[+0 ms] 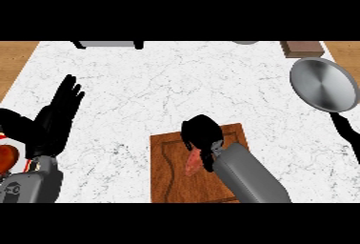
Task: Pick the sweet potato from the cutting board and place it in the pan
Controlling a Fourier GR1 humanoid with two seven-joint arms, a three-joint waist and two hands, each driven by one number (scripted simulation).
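at the far left the left hand point(56, 116) rests open near the edge of the view, its straight fingers pointing up and slightly spread, holding nothing, above the white marbled counter point(155, 86). at the counter's far edge, left of the middle, sits a grey object with black ends point(105, 44), cut off by the view. lower and near the middle lies the wooden cutting board point(169, 176), reaching the counter's near edge. the sweet potato point(191, 164), reddish and long, is over the board's middle, lying roughly lengthwise toward the far side. the right hand point(200, 132) comes in on its grey forearm from the lower right and sits on the potato's far end, fingers curled down round it and hiding that end, with a dark digit close along the potato's right side; whether the potato touches the board cannot be told. further right, well apart from the board, the round metal pan point(323, 85) stands empty, its black handle point(346, 129) trailing toward the near right. a brown block point(302, 47) lies just beyond the pan.
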